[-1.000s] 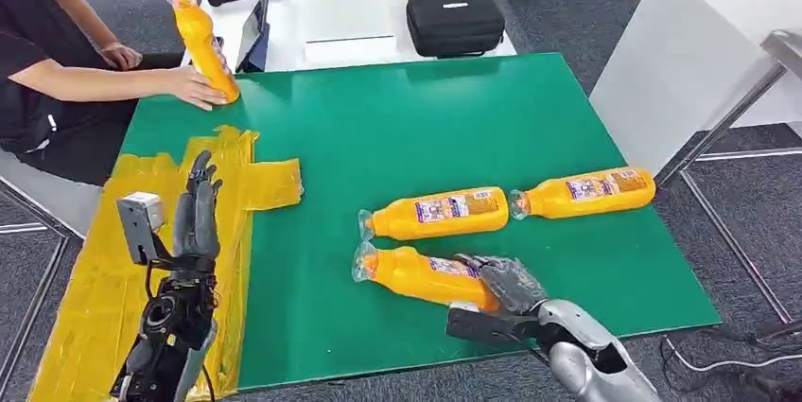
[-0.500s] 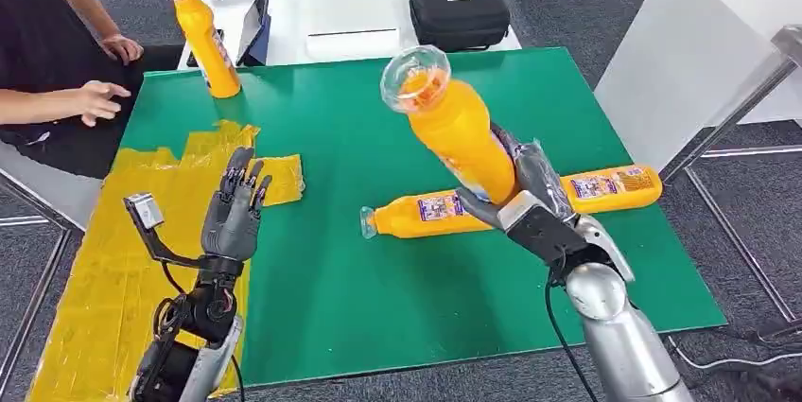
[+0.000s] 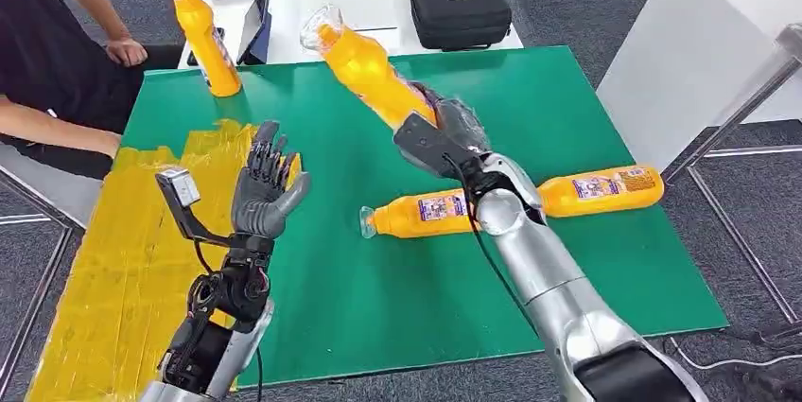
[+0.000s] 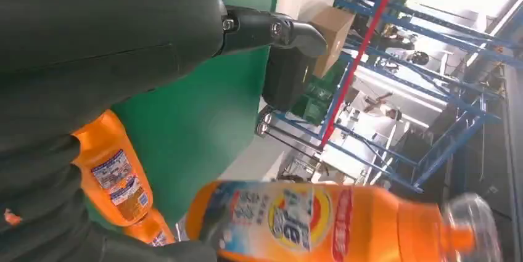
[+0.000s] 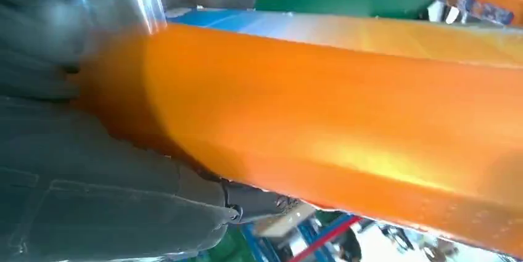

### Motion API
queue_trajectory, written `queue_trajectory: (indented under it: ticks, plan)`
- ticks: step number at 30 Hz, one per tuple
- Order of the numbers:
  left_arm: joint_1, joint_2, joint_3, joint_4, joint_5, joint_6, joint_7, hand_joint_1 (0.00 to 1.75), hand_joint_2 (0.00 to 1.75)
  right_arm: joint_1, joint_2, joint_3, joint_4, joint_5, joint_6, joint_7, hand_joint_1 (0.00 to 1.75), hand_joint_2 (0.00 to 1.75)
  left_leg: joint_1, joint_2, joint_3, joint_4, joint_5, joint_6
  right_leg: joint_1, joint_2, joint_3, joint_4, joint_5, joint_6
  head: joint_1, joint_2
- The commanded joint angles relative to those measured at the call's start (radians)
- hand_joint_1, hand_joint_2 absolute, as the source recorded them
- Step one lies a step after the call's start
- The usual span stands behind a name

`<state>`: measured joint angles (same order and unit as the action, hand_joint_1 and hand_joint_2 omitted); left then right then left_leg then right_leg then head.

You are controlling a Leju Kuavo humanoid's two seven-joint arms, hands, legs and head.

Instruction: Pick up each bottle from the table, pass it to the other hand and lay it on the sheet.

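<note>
Right hand grasps bottle, tilted, raised over tabletop. Left hand released, fingers spread, beside yellow sheet.

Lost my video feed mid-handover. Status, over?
Right hand grips orange bottle aloft, cap toward left hand. Left hand open, raised, not touching bottle. Two bottles lie on the green table below; nothing between the hands.

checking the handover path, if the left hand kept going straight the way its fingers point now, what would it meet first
Probably the held bottle that the right hand grips in the air: the left hand is raised, open, fingers pointing up and forward toward it. Depth is unclear, so it might pass beside it.
</note>
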<state>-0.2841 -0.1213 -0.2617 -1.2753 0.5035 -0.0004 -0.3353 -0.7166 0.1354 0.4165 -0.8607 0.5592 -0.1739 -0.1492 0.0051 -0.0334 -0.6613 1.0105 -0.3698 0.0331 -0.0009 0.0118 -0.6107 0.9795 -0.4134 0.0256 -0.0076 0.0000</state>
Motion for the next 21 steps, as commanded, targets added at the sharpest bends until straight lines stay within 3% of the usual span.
queue_trajectory:
  ticks: [1,5,14,18,21]
  plan:
    - [-0.047,0.010,-0.044,0.055,-0.031,0.031,-0.022,0.00,1.75,-0.108,0.066,0.054,0.242,0.001,0.027,0.017,1.75,1.75,-0.001,0.003,0.002,0.000,-0.001,-0.001,0.000,0.001,0.002,0.000,-0.001,0.000,0.000,0.000]
    - [-0.052,-0.004,-0.060,0.029,-0.048,0.065,-0.026,0.00,1.75,-0.121,0.139,0.098,0.309,0.044,0.019,0.046,1.75,1.75,-0.001,0.005,0.001,0.001,-0.002,-0.001,0.000,0.001,0.001,0.001,-0.002,0.000,0.000,0.000]
    - [-0.038,-0.001,-0.033,0.014,0.001,0.087,-0.029,0.00,1.75,-0.093,0.214,0.248,0.325,0.203,-0.051,0.078,1.75,1.75,-0.001,0.006,0.002,0.001,-0.003,-0.002,0.000,0.003,0.001,0.001,-0.002,0.000,0.000,0.000]
    - [-0.038,-0.005,-0.016,0.011,0.056,0.077,-0.008,0.00,1.75,-0.055,0.211,0.410,0.299,0.406,-0.205,0.183,1.75,1.75,0.000,0.006,0.004,0.001,-0.004,-0.002,0.000,0.001,0.003,0.000,-0.003,0.000,0.000,0.000]
    - [-0.021,-0.008,-0.023,-0.020,0.106,0.047,0.006,0.00,1.75,-0.012,0.213,0.464,0.265,0.519,-0.246,0.221,1.75,1.75,0.000,0.008,0.008,0.000,-0.006,-0.003,0.001,0.001,0.008,0.000,-0.005,-0.001,0.000,0.000]
